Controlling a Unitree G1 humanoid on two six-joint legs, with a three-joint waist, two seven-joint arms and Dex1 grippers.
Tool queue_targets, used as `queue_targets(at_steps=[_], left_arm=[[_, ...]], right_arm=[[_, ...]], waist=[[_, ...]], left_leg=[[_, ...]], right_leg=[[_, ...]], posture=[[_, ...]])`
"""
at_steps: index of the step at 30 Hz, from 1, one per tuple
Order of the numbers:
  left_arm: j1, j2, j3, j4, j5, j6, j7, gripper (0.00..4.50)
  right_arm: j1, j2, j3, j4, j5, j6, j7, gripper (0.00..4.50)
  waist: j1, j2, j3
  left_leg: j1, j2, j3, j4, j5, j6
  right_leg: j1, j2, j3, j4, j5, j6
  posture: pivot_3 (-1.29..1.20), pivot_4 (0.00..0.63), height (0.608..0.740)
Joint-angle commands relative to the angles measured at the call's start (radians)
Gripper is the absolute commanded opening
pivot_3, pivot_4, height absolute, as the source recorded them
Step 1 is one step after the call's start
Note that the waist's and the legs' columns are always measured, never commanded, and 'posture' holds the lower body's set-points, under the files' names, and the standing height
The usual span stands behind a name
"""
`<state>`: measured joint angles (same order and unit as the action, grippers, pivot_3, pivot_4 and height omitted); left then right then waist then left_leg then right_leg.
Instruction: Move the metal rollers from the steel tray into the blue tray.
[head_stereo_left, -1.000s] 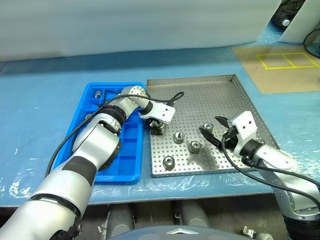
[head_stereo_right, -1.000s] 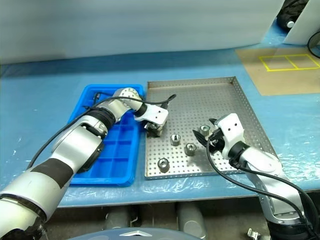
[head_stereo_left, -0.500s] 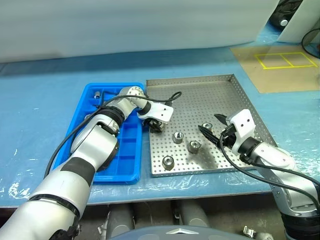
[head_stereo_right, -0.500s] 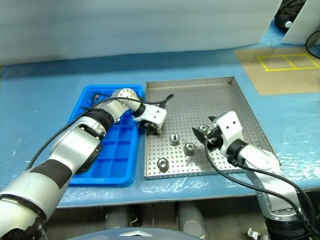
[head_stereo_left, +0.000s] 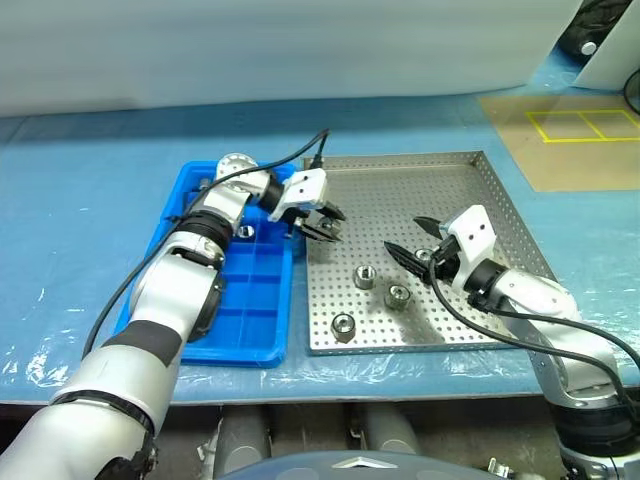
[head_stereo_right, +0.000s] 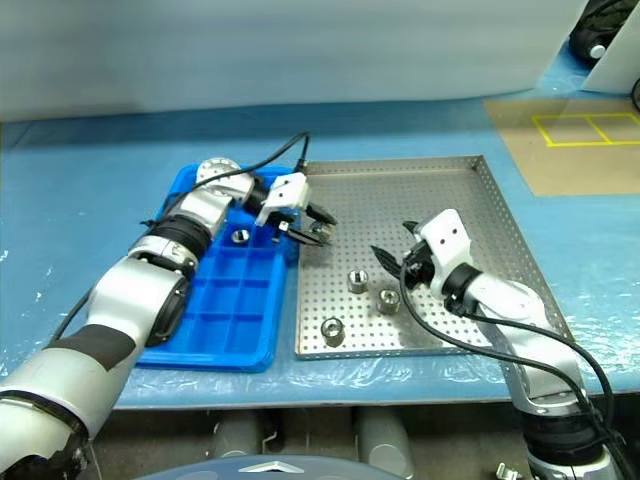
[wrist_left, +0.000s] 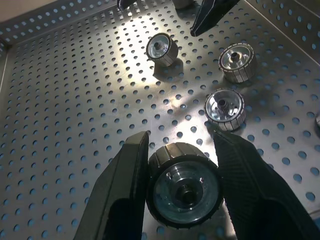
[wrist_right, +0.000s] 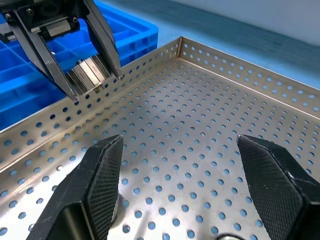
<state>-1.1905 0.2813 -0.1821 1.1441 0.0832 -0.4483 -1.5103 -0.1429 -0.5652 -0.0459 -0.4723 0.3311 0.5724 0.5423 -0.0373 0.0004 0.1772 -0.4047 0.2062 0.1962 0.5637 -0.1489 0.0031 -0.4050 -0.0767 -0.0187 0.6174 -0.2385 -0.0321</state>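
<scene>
Metal roller (wrist_left: 184, 192) being pinched by left gripper (head_stereo_left: 325, 222), frame centre, above steel tray (head_stereo_left: 470, 185) edge; right gripper (head_stereo_left: 418, 245) spread. Roller best carried level over blue tray (head_stereo_left: 245, 300) compartment.

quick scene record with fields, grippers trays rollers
left gripper: shut on a metal roller, lifted above the steel tray's left edge
right gripper: open, holding nothing, over the steel tray
steel tray: loose rollers lie on its floor, three in a cluster at the front
blue tray: several rollers in rear compartments
</scene>
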Motion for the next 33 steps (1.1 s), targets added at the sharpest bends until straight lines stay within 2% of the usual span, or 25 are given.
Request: queue_targets(at_steps=[1,7,10,13,17,26,33], left_arm=[[0.024,0.064,0.037,-0.108,-0.060,0.029,-0.053,1.87],[0.189,0.263,0.036,-0.446,-0.182,0.205,-0.104,1.87],[0.281,0.339,0.056,-0.598,-0.205,0.290,-0.096,1.87],[0.386,0.411,0.099,-0.754,-0.237,0.380,-0.044,1.87],[0.600,0.502,0.203,-1.000,-0.291,0.536,0.073,1.87],[0.909,0.575,0.312,-1.230,-0.325,0.660,0.239,1.87],[1.010,0.562,0.336,-1.228,-0.301,0.656,0.370,1.87]], right_arm=[[-0.053,0.005,0.017,0.013,0.004,-0.038,0.031,3.72],[-0.186,0.009,0.087,0.103,0.039,-0.056,0.165,3.72],[-0.255,0.026,0.121,0.152,0.066,-0.053,0.236,3.72],[-0.354,0.059,0.167,0.236,0.070,-0.067,0.309,3.72],[-0.507,0.137,0.269,0.405,0.046,-0.137,0.453,3.72],[-0.613,0.253,0.350,0.586,-0.001,-0.251,0.577,3.72],[-0.605,0.258,0.357,0.613,-0.029,-0.281,0.614,3.72]], waist=[[0.005,0.000,0.000],[0.025,0.001,0.001],[0.053,0.002,0.001],[0.082,0.002,0.001],[0.097,0.002,0.002],[0.169,0.001,0.002],[0.194,0.001,0.002]], left_leg=[[0.000,0.000,0.000,0.000,0.000,0.000],[0.000,0.001,0.000,-0.002,0.001,0.000],[0.000,0.002,0.000,-0.003,0.001,-0.002],[0.000,0.002,0.001,-0.003,0.001,-0.003],[0.000,0.003,0.000,-0.003,0.003,-0.006],[-0.002,0.003,-0.001,-0.007,0.005,-0.010],[-0.001,0.003,-0.004,-0.007,0.005,-0.011]], right_leg=[[0.000,0.000,0.000,0.000,0.000,0.000],[-0.001,0.000,0.000,0.000,0.000,0.000],[-0.002,0.000,-0.001,0.002,-0.001,-0.001],[-0.002,0.000,-0.001,0.004,-0.001,-0.001],[-0.004,0.000,-0.003,0.006,-0.001,-0.002],[-0.006,0.000,-0.006,0.006,-0.003,-0.004],[-0.006,0.000,-0.006,0.007,-0.003,-0.004]], posture=[[-0.33,0.150,0.740],[-0.18,0.150,0.740],[-0.09,0.150,0.740],[-0.01,0.150,0.740],[0.13,0.150,0.740],[0.28,0.150,0.740],[0.30,0.150,0.740]])
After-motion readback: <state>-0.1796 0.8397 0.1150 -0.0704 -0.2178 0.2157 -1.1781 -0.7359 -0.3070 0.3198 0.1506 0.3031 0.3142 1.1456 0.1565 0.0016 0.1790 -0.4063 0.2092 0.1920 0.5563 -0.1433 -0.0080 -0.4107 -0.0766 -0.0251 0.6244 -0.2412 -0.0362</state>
